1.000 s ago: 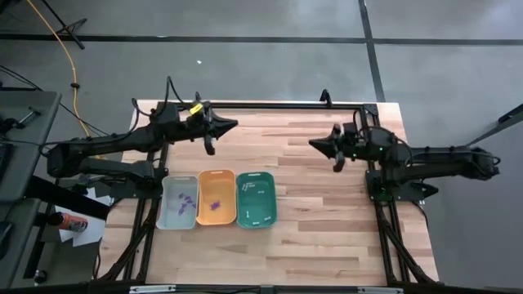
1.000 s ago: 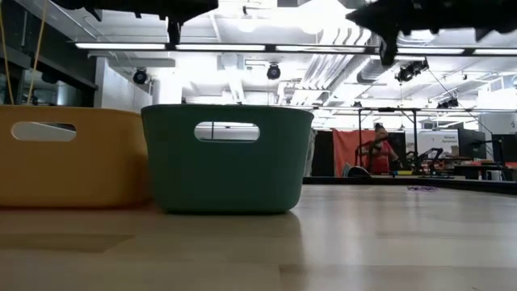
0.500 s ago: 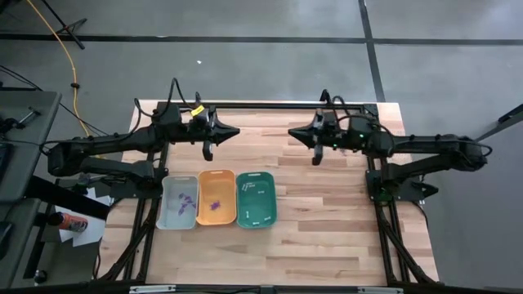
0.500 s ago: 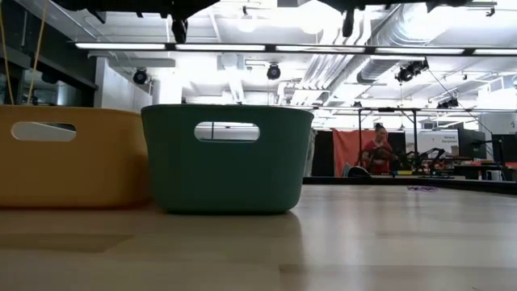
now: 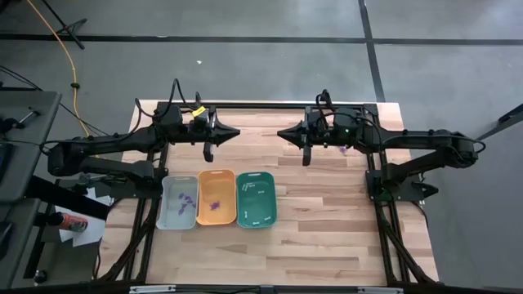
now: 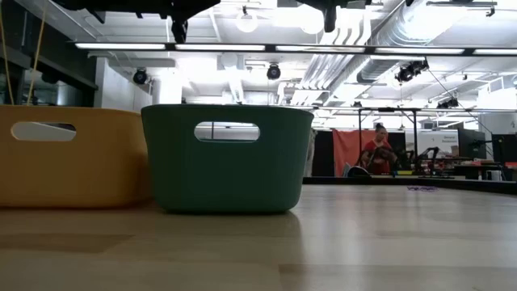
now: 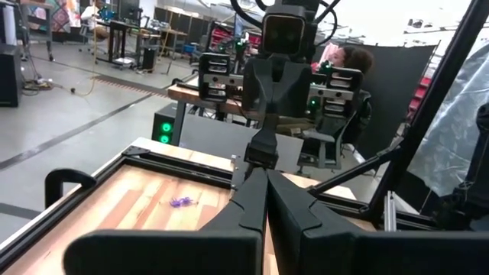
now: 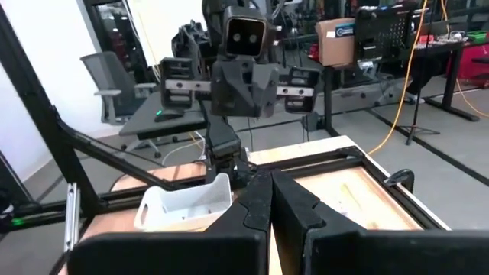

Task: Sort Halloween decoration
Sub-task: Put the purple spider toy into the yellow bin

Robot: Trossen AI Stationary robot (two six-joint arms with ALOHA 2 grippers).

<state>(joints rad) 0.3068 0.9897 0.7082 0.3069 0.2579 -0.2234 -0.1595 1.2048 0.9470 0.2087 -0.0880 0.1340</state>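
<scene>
I had both arms raised over the far half of the worktop (image 5: 327,212), and the big change was on my right side. Over the last second the right arm swung inward from its own edge toward the centre, so the right tool (image 5: 306,155) ended up facing the left tool (image 5: 208,147) across a gap. The left arm had hardly moved. Both tools were fully closed, fingers pressed together, and neither carried anything that I could see.

Well below the tools, on the near side, the three trays sat in a row touching one another: grey tray (image 5: 179,203), orange tray (image 5: 216,198) and teal tray (image 5: 257,198). Purple pieces (image 5: 185,202) lay in the grey tray, more purple bits (image 5: 216,203) in the orange one, and small white sticks (image 5: 258,193) in the teal one.

The inward swing also uncovered one stray purple piece (image 5: 342,149) on the worktop, just behind the right tool on the arm's side; the left wrist camera caught it too (image 7: 182,202).

I judged the sorting nearly finished, with that stray piece outstanding. The right tool would need to open and come back over it.
</scene>
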